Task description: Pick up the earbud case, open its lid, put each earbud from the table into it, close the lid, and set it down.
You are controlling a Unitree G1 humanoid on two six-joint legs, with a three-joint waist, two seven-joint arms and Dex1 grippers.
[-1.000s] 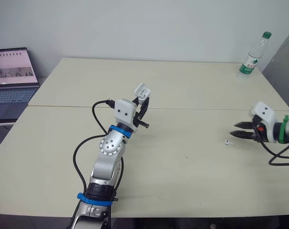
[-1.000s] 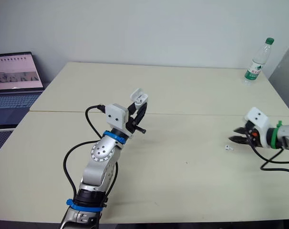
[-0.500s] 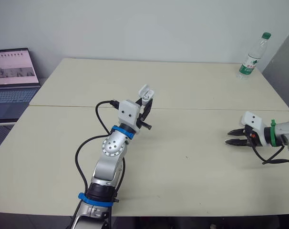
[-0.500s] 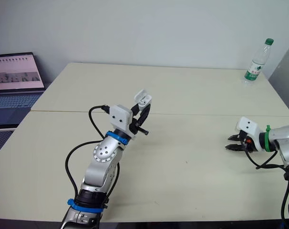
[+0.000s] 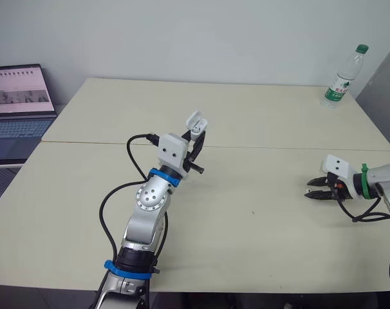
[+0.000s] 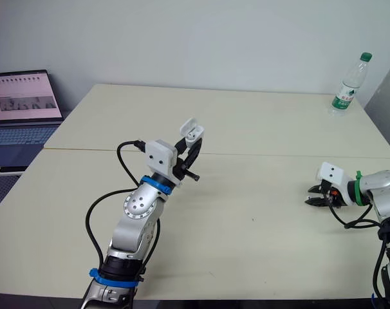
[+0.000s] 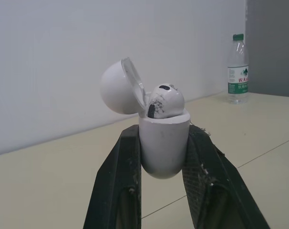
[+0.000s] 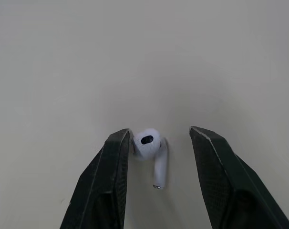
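One earbud sits in the open earbud case, clamped by the left end effector; the second earbud lies on the bench inside the partly open right end effector.

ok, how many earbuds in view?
2. One earbud sits in the open case clamped by the left gripper; a second earbud lies on the table between the open fingers of the right gripper.
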